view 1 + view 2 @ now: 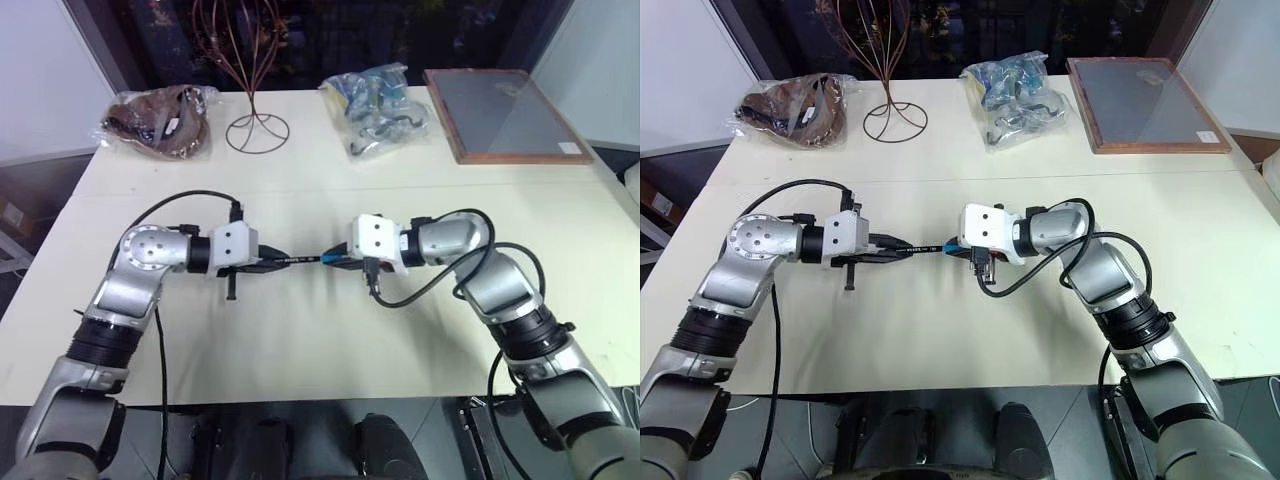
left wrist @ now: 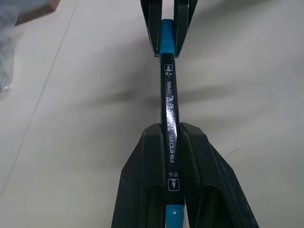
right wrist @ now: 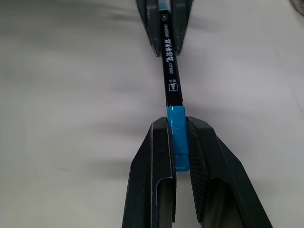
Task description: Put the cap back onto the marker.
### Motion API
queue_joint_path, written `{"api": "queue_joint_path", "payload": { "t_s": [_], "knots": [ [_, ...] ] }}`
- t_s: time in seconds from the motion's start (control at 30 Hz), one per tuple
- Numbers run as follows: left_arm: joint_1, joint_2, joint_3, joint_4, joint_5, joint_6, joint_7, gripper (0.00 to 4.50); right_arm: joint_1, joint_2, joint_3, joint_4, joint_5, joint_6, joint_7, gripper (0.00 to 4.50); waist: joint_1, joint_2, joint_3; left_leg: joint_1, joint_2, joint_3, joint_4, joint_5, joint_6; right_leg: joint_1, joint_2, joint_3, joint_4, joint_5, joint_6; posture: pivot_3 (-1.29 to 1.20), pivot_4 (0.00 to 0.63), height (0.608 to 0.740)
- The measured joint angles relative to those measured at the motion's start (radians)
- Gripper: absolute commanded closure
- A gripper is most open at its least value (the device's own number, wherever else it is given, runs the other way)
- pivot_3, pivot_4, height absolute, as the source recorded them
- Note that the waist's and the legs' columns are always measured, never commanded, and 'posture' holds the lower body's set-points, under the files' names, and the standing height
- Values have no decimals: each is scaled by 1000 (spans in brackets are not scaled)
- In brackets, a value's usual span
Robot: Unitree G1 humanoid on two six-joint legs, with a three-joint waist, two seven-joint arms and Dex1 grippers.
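Note:
Above the middle of the white table [image 1: 300, 350] a thin black marker [image 1: 300, 259] lies level between my two grippers. My left gripper [image 1: 275, 260] is shut on the marker's black barrel [image 2: 170, 109], which carries white print. The light-blue cap [image 3: 177, 137] sits on the marker's end nearest the right arm, flush against the barrel. My right gripper [image 1: 335, 260] is shut on that cap. The two grippers point at each other, tips a short stretch of barrel apart. Another light-blue section [image 2: 174, 219] shows between the left fingers, behind the grip.
Along the table's far side lie a brown bagged bundle [image 1: 160, 120], a copper wire stand [image 1: 255, 130], a clear bag of blue and dark items [image 1: 380, 110] and a wood-framed grey board [image 1: 500, 115]. Cables loop off both wrists.

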Motion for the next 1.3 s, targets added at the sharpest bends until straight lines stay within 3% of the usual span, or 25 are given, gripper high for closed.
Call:
{"api": "queue_joint_path", "payload": {
  "t_s": [0.43, 0.9, 1.3],
  "knots": [
    [-2, -14, -2, 38, 0, -66, -11, 4500, 0, -10, -3, -5, 15, 10, 20, 4462, 0, 0, 0, 0, 0, 0, 0, 0, 0, 0, 0, 0, 0, 0, 0, 0, 150, 740],
    [-2, -16, 21, 15, -41, 88, -16, 4500, -20, 18, 1, -9, -25, 21, -3, 4462, 0, 0, 0, 0, 0, 0, 0, 0, 0, 0, 0, 0, 0, 0, 0, 0, 150, 740],
    [-2, -8, 22, 13, -40, 64, -43, 4500, -19, 17, 15, -8, -63, -53, 20, 4462, 0, 0, 0, 0, 0, 0, 0, 0, 0, 0, 0, 0, 0, 0, 0, 0, 150, 740]
  ]
}}
